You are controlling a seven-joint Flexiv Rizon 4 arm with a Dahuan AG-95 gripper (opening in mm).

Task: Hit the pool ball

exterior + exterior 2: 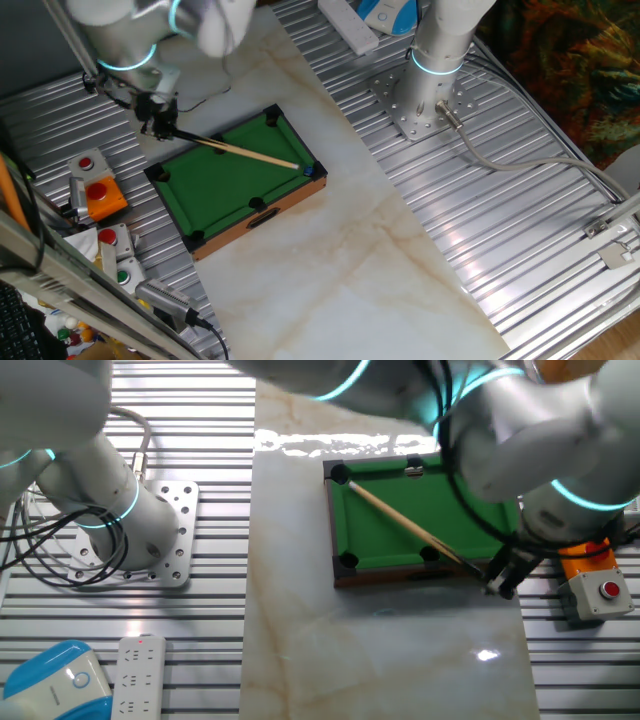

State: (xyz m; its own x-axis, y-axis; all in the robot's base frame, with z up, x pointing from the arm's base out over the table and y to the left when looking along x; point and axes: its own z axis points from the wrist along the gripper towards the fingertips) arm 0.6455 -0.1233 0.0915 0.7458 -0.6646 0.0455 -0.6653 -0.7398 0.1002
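A miniature green pool table [225, 185] with a wooden frame and black corner pockets lies on the marble board; it also shows in the other fixed view [400, 510]. My gripper [158, 125] is at the table's left corner, shut on the butt of a thin wooden cue stick [250, 153]. The cue lies diagonally across the felt. Its tip is by the right corner pocket, where a tiny blue ball [309, 171] sits in the pocket's mouth. In the other view my gripper [500, 578] holds the cue [410, 525], and the ball is not discernible there.
An orange box with a red button [97, 197] stands left of the table, also seen in the other view [598, 580]. The arm's base [430, 95] and a cable [500, 160] are on the ribbed metal top. A power strip [137, 670] and a blue-white device [55, 682] lie nearby.
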